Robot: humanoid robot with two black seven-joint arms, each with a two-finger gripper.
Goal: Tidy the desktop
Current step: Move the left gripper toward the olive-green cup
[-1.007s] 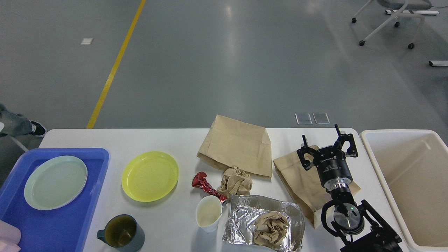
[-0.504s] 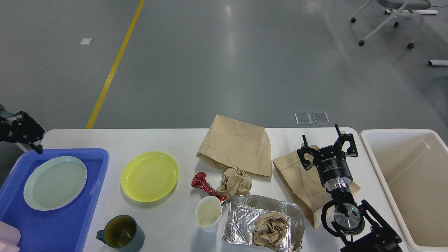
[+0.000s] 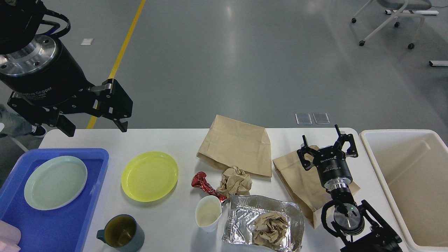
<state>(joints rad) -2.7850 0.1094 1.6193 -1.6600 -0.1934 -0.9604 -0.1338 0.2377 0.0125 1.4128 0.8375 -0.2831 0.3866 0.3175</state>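
You see the desktop [image 3: 182, 140] filling the lower half of the head view, its far edge running straight across and its far-left corner rounded. Your left gripper [image 3: 96, 127] hangs above that far-left corner, fingers spread apart and holding nothing. Your right gripper [image 3: 327, 141] stands near the far-right corner with its fingers likewise released, over a brown paper bag [image 3: 302, 187] that lies along the right edge. Just past that edge a cream bin [image 3: 395, 182] stands, close beside the bag. At the left edge a blue tray [image 3: 91, 203] carries a pale green plate [image 3: 55, 182]; a yellow plate [image 3: 149, 176] lies just beside the tray on bare surface. A second paper bag [image 3: 238, 145] reaches past the far edge at the middle. Near the front edge you have a dark mug [image 3: 122, 233], a white paper cup [image 3: 208, 217] and a foil tray [image 3: 241, 217] holding a crumpled paper ball [image 3: 270, 229]; another crumpled ball [image 3: 237, 182] and a red wrapper [image 3: 204, 185] lie close behind them. Bare desktop runs along the far edge between the left corner and the middle bag, and between the yellow plate and the red wrapper.
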